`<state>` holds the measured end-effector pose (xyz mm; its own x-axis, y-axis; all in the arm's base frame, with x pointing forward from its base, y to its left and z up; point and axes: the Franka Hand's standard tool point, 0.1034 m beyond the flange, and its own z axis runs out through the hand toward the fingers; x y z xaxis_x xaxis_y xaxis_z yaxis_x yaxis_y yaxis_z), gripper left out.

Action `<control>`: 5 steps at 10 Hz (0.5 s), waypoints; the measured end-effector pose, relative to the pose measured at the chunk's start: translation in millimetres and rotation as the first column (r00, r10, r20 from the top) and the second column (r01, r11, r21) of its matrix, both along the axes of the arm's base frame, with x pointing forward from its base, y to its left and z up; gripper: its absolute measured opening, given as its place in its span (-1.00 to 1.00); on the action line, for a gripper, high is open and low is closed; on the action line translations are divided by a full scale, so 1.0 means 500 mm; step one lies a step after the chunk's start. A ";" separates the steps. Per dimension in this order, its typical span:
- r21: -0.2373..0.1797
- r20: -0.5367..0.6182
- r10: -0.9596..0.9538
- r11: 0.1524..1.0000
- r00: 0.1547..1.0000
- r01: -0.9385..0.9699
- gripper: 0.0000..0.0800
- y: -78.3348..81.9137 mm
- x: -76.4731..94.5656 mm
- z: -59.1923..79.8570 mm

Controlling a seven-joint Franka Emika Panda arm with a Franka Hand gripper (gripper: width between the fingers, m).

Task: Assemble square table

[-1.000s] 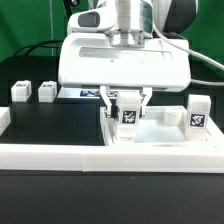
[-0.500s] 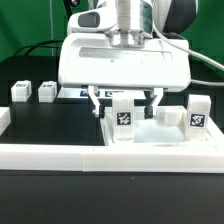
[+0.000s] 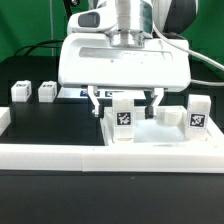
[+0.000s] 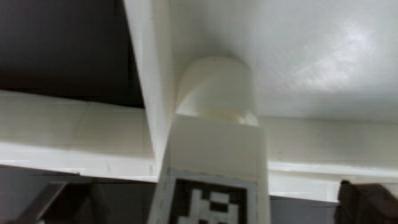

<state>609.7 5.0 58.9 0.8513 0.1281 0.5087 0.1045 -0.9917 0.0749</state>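
The white square tabletop lies at the exterior view's right, against the front border wall. A tagged white leg stands upright in its near-left corner socket. A second leg stands at its right corner. Two loose legs lie on the black mat at the left. My gripper is open, with one finger on each side of the upright leg and a gap at both. In the wrist view the leg rises from the tabletop between my dark fingertips.
The long low white border wall runs along the front, with a short piece at the far left. The marker board lies flat behind the gripper. Cables hang at the back.
One second ago my fingers were shut on the upright leg. They have opened and let it go, and the leg still stands in the socket. Nothing has moved in the last half second.
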 end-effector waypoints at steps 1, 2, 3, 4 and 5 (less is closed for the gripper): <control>0.000 0.000 0.000 1.000 1.000 0.000 0.62 0.000 0.000 0.000; 0.001 -0.007 0.000 1.000 1.000 0.000 0.62 -0.001 0.000 0.002; 0.007 -0.034 -0.001 1.000 0.999 0.001 0.62 -0.003 0.002 0.020; 0.014 -0.051 -0.002 1.000 0.999 0.003 0.62 -0.006 0.007 0.048; 0.026 -0.089 -0.008 1.000 0.996 0.010 0.62 -0.009 0.008 0.070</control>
